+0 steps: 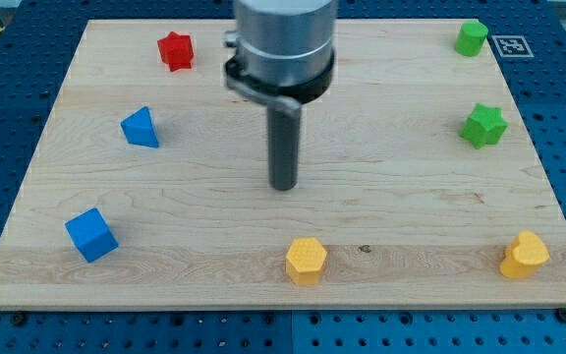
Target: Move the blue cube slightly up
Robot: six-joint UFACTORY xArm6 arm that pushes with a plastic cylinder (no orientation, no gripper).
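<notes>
The blue cube (91,234) lies near the board's lower left corner. My tip (283,186) rests on the wooden board (391,197) near its middle, well to the right of and a little above the blue cube, touching no block. The arm's grey body hangs above the rod at the view's top centre.
A blue triangular block (141,128) lies at the left, above the cube. A red star block (175,50) is at the top left. A green block (472,37) and a green star (483,125) are at the right. A yellow hexagon (306,261) and a yellow heart (525,256) lie along the bottom edge.
</notes>
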